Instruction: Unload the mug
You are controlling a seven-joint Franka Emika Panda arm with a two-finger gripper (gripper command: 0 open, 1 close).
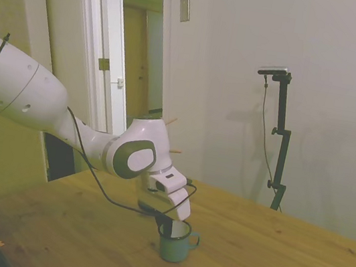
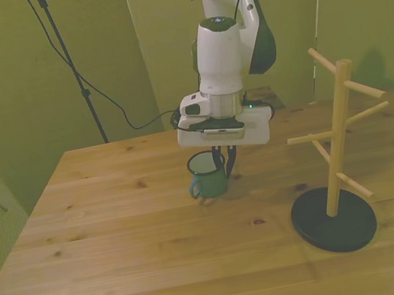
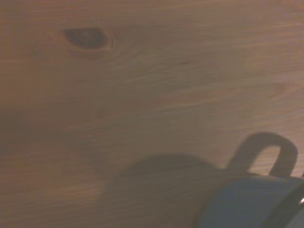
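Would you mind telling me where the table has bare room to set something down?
The whole near strip of the table, toward the camera, is bare, as is the front view's left side beyond the mug. It is crowded only where the gripper reaches into the mug, and around the peg stand at the front view's right.

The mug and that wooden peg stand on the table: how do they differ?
The mug is small, teal-green and hollow; the wooden peg stand is much taller, pale wood on a dark round base. The mug sits right under the robot's hand, one finger reaching inside its rim; the stand is off toward the front view's right, untouched, its pegs bare. Both stand upright on the wooden table.
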